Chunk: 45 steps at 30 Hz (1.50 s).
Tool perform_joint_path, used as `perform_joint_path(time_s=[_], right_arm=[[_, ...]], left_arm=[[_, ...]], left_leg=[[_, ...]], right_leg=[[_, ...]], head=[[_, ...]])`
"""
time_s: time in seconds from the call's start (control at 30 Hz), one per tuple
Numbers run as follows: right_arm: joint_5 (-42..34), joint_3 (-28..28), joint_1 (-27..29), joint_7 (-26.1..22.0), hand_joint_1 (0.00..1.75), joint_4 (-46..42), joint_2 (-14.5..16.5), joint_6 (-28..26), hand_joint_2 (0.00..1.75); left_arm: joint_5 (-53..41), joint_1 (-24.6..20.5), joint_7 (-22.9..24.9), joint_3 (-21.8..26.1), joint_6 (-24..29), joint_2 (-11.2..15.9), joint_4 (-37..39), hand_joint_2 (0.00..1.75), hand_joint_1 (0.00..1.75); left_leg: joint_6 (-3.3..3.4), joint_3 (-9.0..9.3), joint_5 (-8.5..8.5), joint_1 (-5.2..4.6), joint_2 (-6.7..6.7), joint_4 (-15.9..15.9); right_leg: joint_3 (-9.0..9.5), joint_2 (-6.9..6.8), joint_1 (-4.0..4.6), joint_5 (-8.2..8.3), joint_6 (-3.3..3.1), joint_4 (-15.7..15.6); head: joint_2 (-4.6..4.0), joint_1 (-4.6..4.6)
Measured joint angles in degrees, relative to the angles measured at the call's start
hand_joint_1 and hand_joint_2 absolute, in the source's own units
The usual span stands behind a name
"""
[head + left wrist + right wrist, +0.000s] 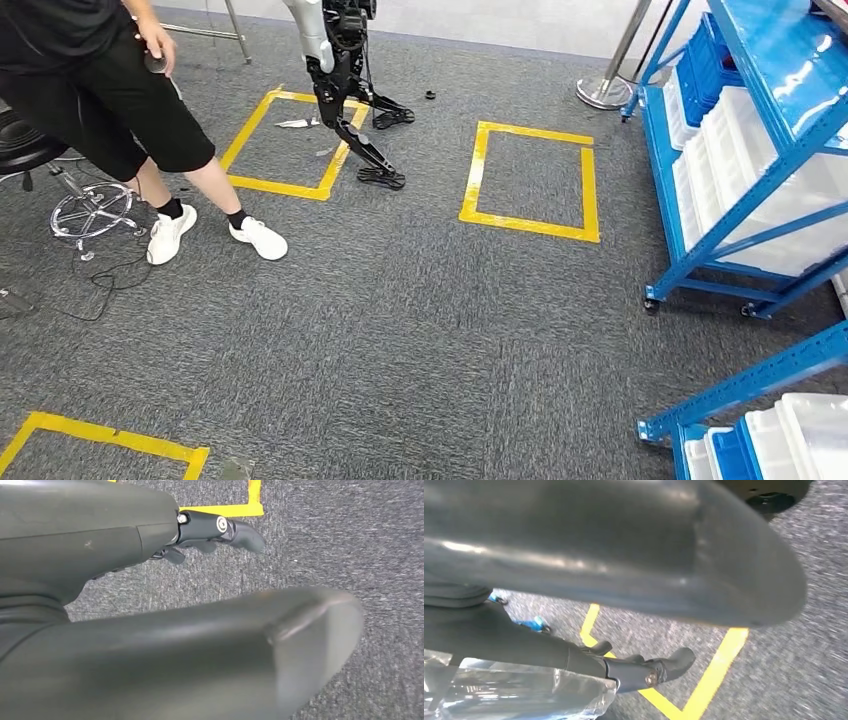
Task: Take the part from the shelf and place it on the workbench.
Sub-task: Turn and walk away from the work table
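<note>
A clear bagged part [519, 692] is beside the right hand [589, 665]; the left hand [210, 532] hangs empty, fingers apart; beside the shelf [745, 165], placing remains undone.

L robot hand [210, 532] empty, fingers apart; R robot hand [644, 667] open beside clear-bagged part.
</note>
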Motion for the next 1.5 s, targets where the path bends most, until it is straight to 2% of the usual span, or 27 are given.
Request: perform_joint_path(time_s=[0.07,0.1,0.2,0.27,0.3,0.37,0.4,0.47,0.5,0.57,0.6,0.63,0.7,0.77,0.8,0.83,0.87,0.93,1.0,1.07,1.13,1.23,1.3,1.33,1.37,1.43,1.5], right_arm=[[0.01,0.0,0.28,0.21,0.0,0.02,-0.02,0.01,0.0],[0.03,0.0,0.38,0.31,0.0,0.03,-0.04,0.01,0.0],[0.09,0.0,0.13,0.48,0.0,0.04,-0.07,0.02,0.0],[0.1,0.0,0.04,0.52,0.0,0.04,-0.07,0.03,0.0],[0.1,0.0,0.12,0.55,0.0,0.05,-0.07,0.03,0.0],[0.1,0.0,0.26,0.6,0.0,0.05,-0.09,0.03,0.0],[0.1,0.0,0.19,0.61,0.0,0.05,-0.09,0.03,0.0],[0.11,0.0,-0.11,0.62,0.0,0.04,-0.07,0.03,0.0],[0.11,0.0,-0.22,0.63,0.0,0.04,-0.07,0.03,0.0],[0.11,0.0,-0.2,0.7,0.0,0.05,-0.12,0.03,0.0],[0.1,0.0,-0.12,0.77,0.0,0.06,-0.13,0.03,0.0],[0.1,0.0,-0.05,0.84,0.0,0.07,-0.11,0.03,0.0],[0.11,0.0,-0.03,0.91,0.0,0.07,-0.01,0.03,0.0],[0.11,0.0,-0.02,0.92,0.0,0.07,0.07,0.05,0.0],[0.1,0.0,0.05,0.92,0.0,0.07,0.07,0.07,0.0],[0.09,0.0,0.13,0.93,0.0,0.07,0.05,0.08,0.0],[0.09,0.0,0.2,0.93,0.0,0.07,0.04,0.1,0.0],[0.08,0.0,0.17,0.94,0.0,0.07,0.13,0.14,0.0],[0.08,0.0,0.09,0.95,0.0,0.07,0.29,0.19,0.0],[0.08,0.0,0.19,0.99,0.0,0.07,0.43,0.28,0.0],[0.08,-0.01,0.32,1.1,0.0,0.08,0.43,0.39,0.0],[0.13,-0.03,0.08,1.36,0.0,0.09,0.37,0.5,0.0],[0.15,-0.05,0.11,1.48,0.0,0.09,0.35,0.54,0.0],[0.15,-0.07,0.2,1.51,0.0,0.09,0.33,0.55,0.0],[0.15,-0.08,0.27,1.54,0.0,0.09,0.31,0.56,0.0],[0.15,-0.11,0.19,1.55,0.0,0.08,0.3,0.56,0.0],[0.16,-0.13,-0.02,1.55,0.0,0.07,0.35,0.55,0.0]], left_arm=[[-0.11,-0.1,0.02,0.01,0.07,-0.02,0.0,0.0,0.0],[-0.17,-0.14,0.02,0.01,0.09,-0.05,0.0,0.0,0.0],[-0.26,-0.02,0.06,0.02,0.19,-0.07,0.0,0.0,0.0],[-0.3,0.12,0.13,0.03,0.25,-0.03,0.0,0.0,0.0],[-0.33,0.13,0.15,0.02,0.27,-0.02,0.0,0.0,0.0],[-0.38,0.12,0.17,0.02,0.27,-0.02,0.0,0.0,0.0],[-0.4,0.1,0.17,0.02,0.27,-0.02,-0.01,0.0,0.0],[-0.44,0.06,0.17,0.02,0.27,0.01,-0.02,0.0,0.0],[-0.46,0.03,0.17,0.02,0.27,0.03,-0.02,0.0,0.0],[-0.52,-0.1,0.19,0.01,0.27,-0.01,-0.02,0.0,0.0],[-0.56,-0.17,0.2,0.01,0.27,-0.02,-0.02,0.0,0.0],[-0.59,-0.2,0.21,0.01,0.28,-0.02,-0.02,0.0,0.0],[-0.63,-0.07,0.25,0.01,0.3,0.02,-0.01,0.0,0.0],[-0.63,0.2,0.31,0.01,0.32,0.02,0.0,0.0,0.0],[-0.63,0.28,0.34,0.01,0.33,0.03,0.0,0.0,0.0],[-0.64,0.32,0.37,0.01,0.34,0.04,0.0,0.0,0.0],[-0.67,0.32,0.4,0.01,0.38,0.06,0.0,0.0,0.0],[-0.76,0.32,0.48,0.0,0.48,0.19,0.0,0.0,0.0],[-0.85,0.3,0.57,-0.01,0.57,0.32,0.0,0.0,0.0],[-0.87,0.26,0.63,-0.02,0.61,0.33,0.0,0.0,0.0],[-0.87,0.17,0.65,-0.02,0.66,0.29,0.0,0.0,0.0],[-0.88,0.24,0.69,-0.01,0.75,0.33,0.0,0.0,0.0],[-0.92,0.35,0.73,0.0,0.77,0.35,0.0,0.0,0.0],[-0.94,0.38,0.74,0.0,0.77,0.34,0.0,0.0,0.0],[-0.98,0.37,0.74,-0.01,0.77,0.33,0.0,0.0,0.0],[-1.03,0.37,0.74,-0.02,0.77,0.33,-0.01,0.0,0.0],[-1.11,0.34,0.78,-0.02,0.77,0.36,-0.02,0.0,0.0]], left_leg=[[0.73,0.07,0.47,-0.22,1.33,-0.63],[1.18,0.18,0.87,-0.23,2.0,-1.14],[2.02,0.16,1.59,-0.42,4.43,-2.02],[2.07,-0.09,1.64,-0.63,6.26,-2.0],[2.04,-0.17,1.66,-0.69,7.1,-1.99],[1.85,-0.16,1.68,-0.72,8.58,-1.95],[1.6,-0.12,1.63,-0.85,9.25,-1.89],[0.86,0.02,1.39,-1.14,10.49,-1.73],[0.49,0.13,1.3,-1.23,11.09,-1.7],[-0.24,0.35,1.11,-0.92,11.95,-1.56],[-0.59,0.23,0.51,-0.64,11.15,-0.94],[-0.9,-0.29,-0.74,-0.37,9.69,0.6],[-1.18,-2.99,-4.93,-0.09,5.93,7.22],[-1.11,-6.17,-7.95,-0.08,4.57,14.17],[-0.98,-6.79,-7.81,-0.08,4.44,15.31],[-0.76,-6.33,-6.45,-0.09,4.31,14.14],[-0.47,-4.9,-4.25,-0.09,3.86,10.95],[0.25,-1.4,-0.7,-0.09,1.42,3.45],[0.72,0.02,0.14,-0.32,-0.02,0.17],[1.14,0.09,0.54,-0.5,1.12,-0.55],[1.84,0.46,1.45,-0.4,2.53,-1.95],[2.48,0.44,2.15,-0.59,5.0,-2.91],[2.39,0.22,2.18,-0.74,6.79,-2.89],[2.27,0.14,2.19,-0.76,7.59,-2.88],[2.09,0.1,2.19,-0.71,8.33,-2.84],[1.36,0.12,1.99,-0.77,9.66,-2.6],[0.42,0.32,1.64,-0.98,10.85,-2.32]], right_leg=[[-0.85,0.24,-0.11,0.28,0.82,-0.03],[-1.46,-1.0,-0.06,-0.1,0.95,0.75],[-6.06,-6.1,-0.17,-4.37,0.44,9.67],[-8.96,-6.88,-0.53,-6.64,0.65,16.05],[-8.88,-7.01,-0.69,-6.58,1.07,16.47],[-4.99,-8.12,-0.88,-4.44,2.13,10.46],[-2.33,-9.65,-0.82,-3.33,2.38,6.04],[1.04,-11.81,-0.4,-1.92,2.06,0.28],[1.22,-11.96,-0.13,-1.74,1.62,-0.43],[0.96,-10.4,-0.25,-1.36,0.7,-0.53],[1.02,-9.69,-0.44,-1.2,0.28,-0.61],[1.18,-9.02,-0.65,-0.98,-0.26,-0.69],[1.24,-7.65,-0.6,-0.64,-1.04,-0.7],[1.09,-6.0,-0.15,-0.48,-1.39,-0.64],[1.07,-5.13,0.06,-0.45,-1.44,-0.57],[1.09,-4.27,0.22,-0.45,-1.44,-0.45],[1.13,-3.4,0.34,-0.45,-1.44,-0.29],[1.03,-1.85,0.55,-0.43,-1.34,0.02],[0.54,-0.64,0.5,-0.23,-0.93,0.12],[-0.06,0.34,0.48,0.14,-0.14,-0.04],[-1.43,-1.41,0.71,-0.6,0.08,1.58],[-6.69,-6.06,0.39,-5.01,-0.36,11.45],[-9.0,-6.84,-0.24,-6.54,0.36,16.4],[-8.48,-7.12,-0.58,-6.11,1.01,15.79],[-6.68,-7.61,-0.93,-4.96,1.74,12.82],[-1.51,-10.17,-1.29,-2.34,2.77,4.06],[1.06,-11.81,-1.07,-1.13,2.47,-0.44]], head=[[0.0,0.01],[0.0,0.04],[0.0,0.25],[0.0,0.31],[0.0,0.32],[0.0,0.33],[0.0,0.34],[0.0,0.24],[0.0,0.19],[0.0,0.09],[0.0,0.01],[0.0,-0.09],[0.0,-0.36],[0.0,-0.41],[0.0,-0.4],[0.0,-0.4],[0.0,-0.4],[0.0,-0.36],[0.0,-0.38],[0.0,-0.41],[0.0,-0.26],[0.0,0.13],[0.0,0.19],[0.0,0.2],[0.0,0.21],[0.0,0.23],[0.0,0.14]])
